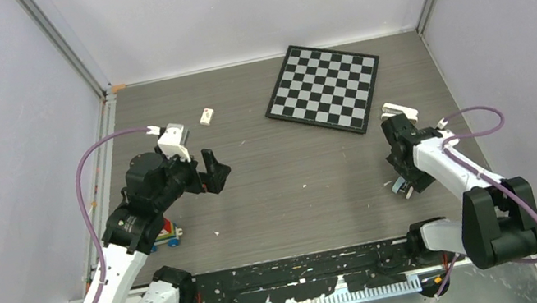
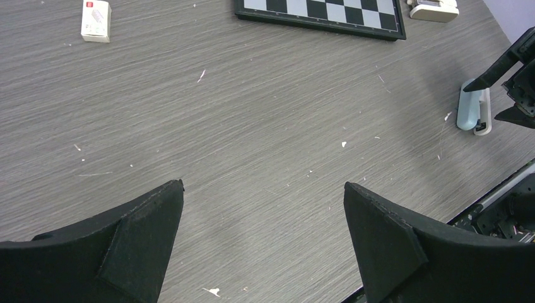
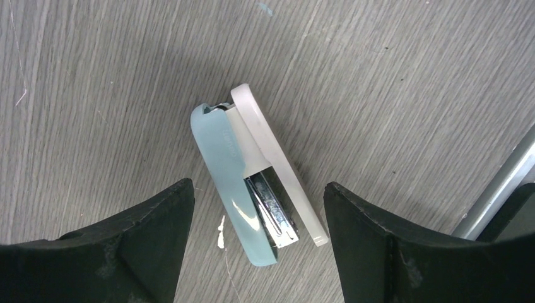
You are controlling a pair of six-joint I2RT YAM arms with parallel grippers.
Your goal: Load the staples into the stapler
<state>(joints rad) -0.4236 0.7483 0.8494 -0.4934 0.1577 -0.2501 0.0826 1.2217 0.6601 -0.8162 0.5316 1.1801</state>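
The stapler (image 3: 222, 161), pale blue with a white base, lies on its side on the grey table, its metal staple channel showing. My right gripper (image 3: 258, 184) hovers over it, open. One finger stands on each side of the stapler's front end, and neither touches it. In the left wrist view the stapler (image 2: 472, 108) sits far right under the right gripper's black fingers (image 2: 514, 60). The staples box (image 1: 206, 116), small and white with a red mark, lies at the back left, also seen in the left wrist view (image 2: 96, 20). My left gripper (image 1: 216, 169) (image 2: 263, 184) hangs open and empty over bare table.
A checkerboard (image 1: 323, 88) lies at the back right, with a small white object (image 2: 432, 9) beside its corner. A colourful toy (image 1: 169, 234) sits under the left arm. The black rail (image 1: 302, 266) runs along the near edge. Walls enclose three sides.
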